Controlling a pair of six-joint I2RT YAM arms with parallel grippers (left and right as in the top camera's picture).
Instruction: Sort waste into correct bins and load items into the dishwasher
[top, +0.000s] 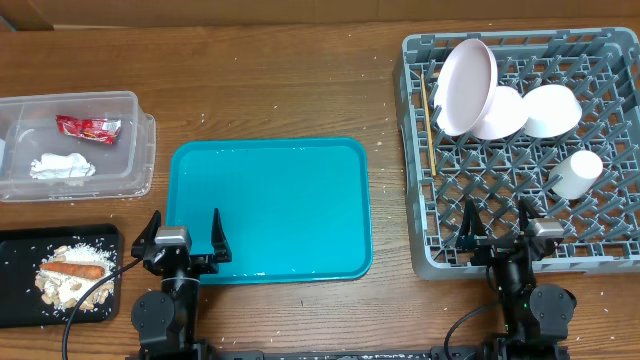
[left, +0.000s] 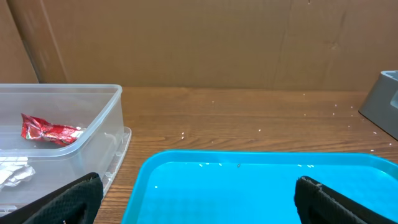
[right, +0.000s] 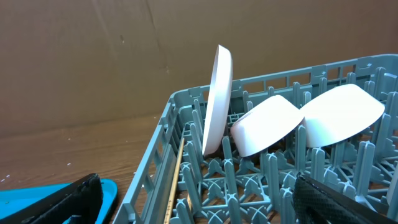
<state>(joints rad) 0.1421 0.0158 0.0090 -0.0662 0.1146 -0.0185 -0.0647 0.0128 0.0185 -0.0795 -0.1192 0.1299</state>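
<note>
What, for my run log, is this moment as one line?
left pincer open, empty; right pincer open, empty; wrapper, tissue in clear tub; carrot stick on black tray; plate, bowls, cup in rack

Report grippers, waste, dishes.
Left gripper and right gripper open, empty. Red crinkled wrapper and crumpled white tissue in clear plastic tub; orange stick and crumbs on black tray. Round white plate, two white bowls, cup, chopsticks in grey pegged rack. Nothing obstructing.
</note>
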